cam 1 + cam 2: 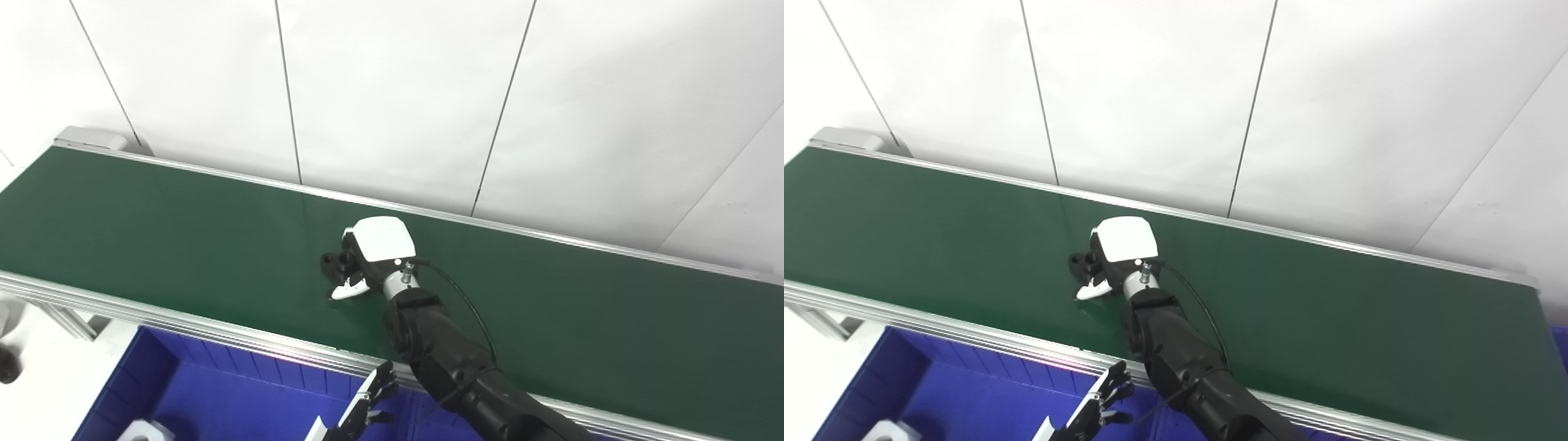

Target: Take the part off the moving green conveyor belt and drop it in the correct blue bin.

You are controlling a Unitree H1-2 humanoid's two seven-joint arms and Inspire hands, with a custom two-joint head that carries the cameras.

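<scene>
A small black part (332,264) with round holes lies on the green conveyor belt (153,233), near its middle. My right hand (367,257), its white back turned up, sits over the part's right side. Its fingers curl down onto the part and the white thumb tip (346,290) touches the belt just in front of it. Most of the part is hidden under the hand. My left hand (362,409) hovers low at the bottom edge over the blue bin (202,380), fingers spread and holding nothing.
The belt's aluminium front rail (184,321) runs between the belt and the bin. A white piece (146,431) lies in the bin's left corner. A white panelled wall (392,92) stands right behind the belt. Another blue bin edge (1559,343) shows at far right.
</scene>
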